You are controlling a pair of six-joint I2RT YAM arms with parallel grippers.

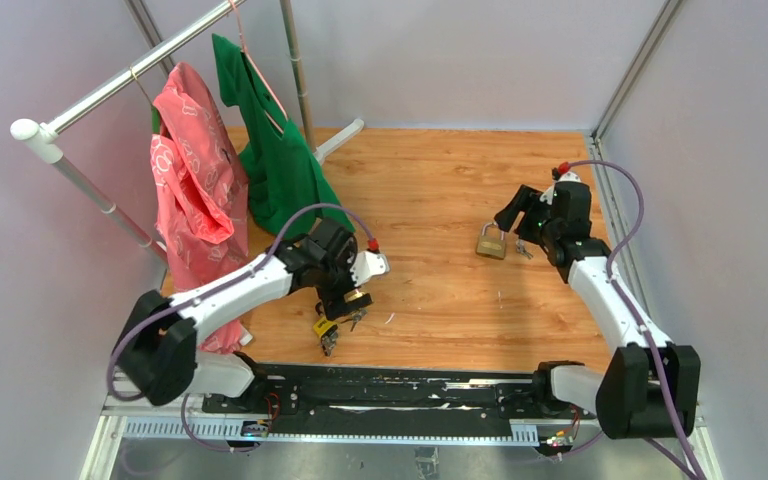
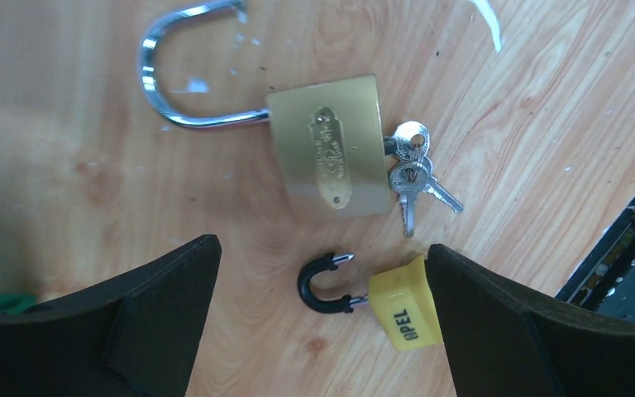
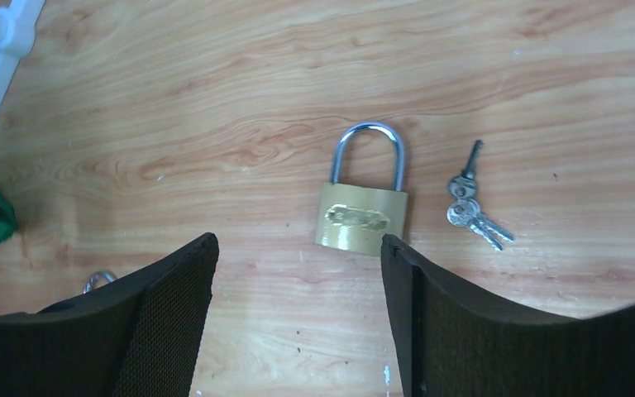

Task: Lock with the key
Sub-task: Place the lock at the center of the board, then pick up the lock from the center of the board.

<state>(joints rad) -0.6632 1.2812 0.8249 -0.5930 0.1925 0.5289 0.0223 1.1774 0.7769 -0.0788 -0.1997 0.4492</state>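
**Left pincer** (image 2: 322, 248): spread to full width, grasping nothing, poised above the light wooden bench top (image 1: 430, 190) close to its near edge, left of centre. Just beyond the fingertips, flat on the wood, a large brass padlock (image 2: 331, 157) with its steel shackle swung open, one end free of the body. At the base of that body, touching it, a bunch of silver keys (image 2: 409, 174); one key in the keyway or not, impossible to tell. Between the two black fingers (image 2: 132, 331), close to the right-hand one in the wrist view, a small yellow padlock (image 2: 403, 308) with a black shackle, likewise open; contact with that finger not discernible.

**Right pincer** (image 3: 298, 244): released, jaws well apart, empty, poised above the bench top toward its right edge, about midway between near and far edges. Just beyond the fingertips, flat, a second brass padlock (image 3: 362, 217) with its steel shackle closed and pointing away from the pincer. One lower corner of the body level with a fingertip in the wrist view; touching or merely overlapped, impossible to tell. Just beside this padlock, apart from it, toward the right edge, a second bunch of small silver keys (image 3: 473, 203), loose on the wood.

**Far left corner:** metal clothes rail (image 1: 90, 95) with a pink garment (image 1: 190, 190) and a green garment (image 1: 280, 170).
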